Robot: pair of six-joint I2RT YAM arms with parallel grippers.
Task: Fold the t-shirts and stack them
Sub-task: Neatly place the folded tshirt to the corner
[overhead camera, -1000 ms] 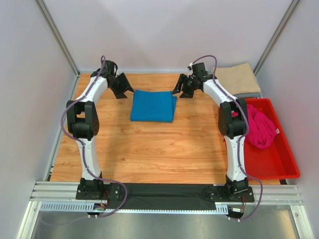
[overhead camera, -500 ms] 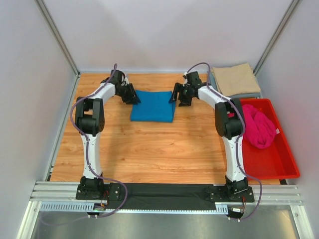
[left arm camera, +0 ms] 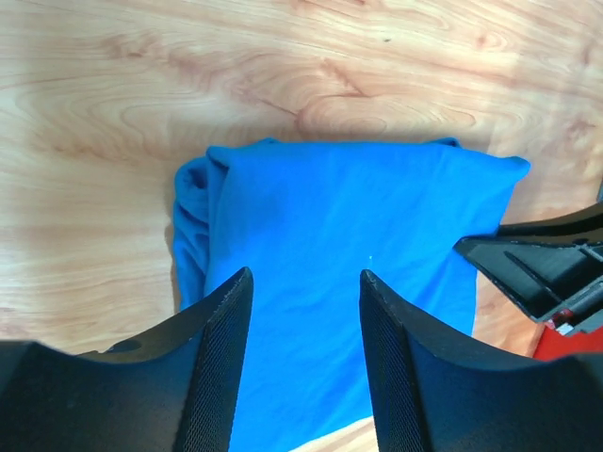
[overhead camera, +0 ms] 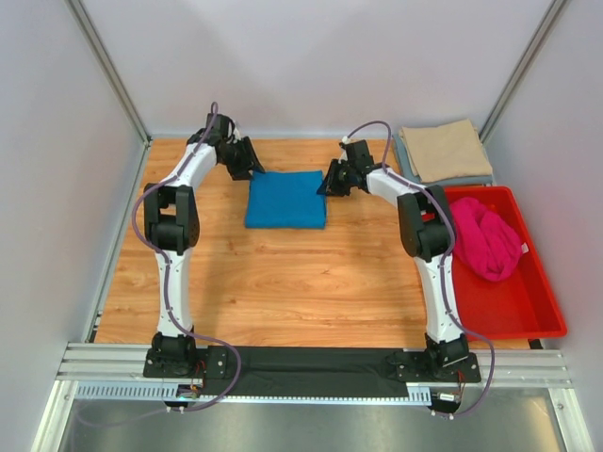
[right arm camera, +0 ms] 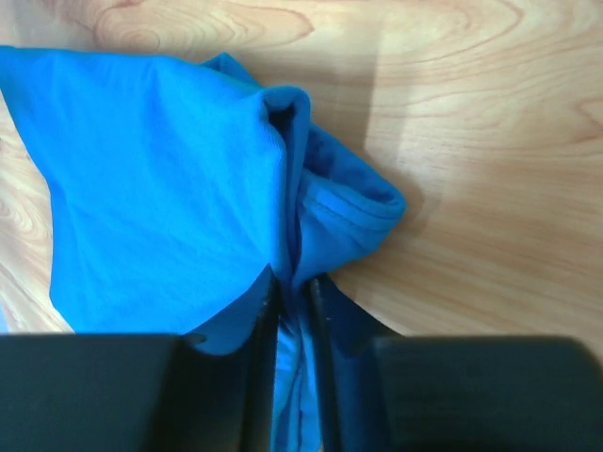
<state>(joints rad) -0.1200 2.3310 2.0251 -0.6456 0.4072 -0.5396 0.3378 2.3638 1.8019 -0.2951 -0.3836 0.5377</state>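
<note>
— Where is the blue t-shirt (overhead camera: 285,200)?
— Folded on the counter (overhead camera: 283,282), toward 12 o'clock. Left end effector (left arm camera: 304,282) stands parted at its 10 o'clock corner; right end effector (right arm camera: 292,294) pinches its 2 o'clock corner.

Free passage is offered over the near half of the table (overhead camera: 283,292), short of the blue shirt (overhead camera: 285,200). The right side is blocked by the bin (overhead camera: 518,315), the far right corner by the tan shirt (overhead camera: 443,149).

Top camera looks down from behind; wrist cameras (close in) share the blue t-shirt (left arm camera: 358,235).
</note>
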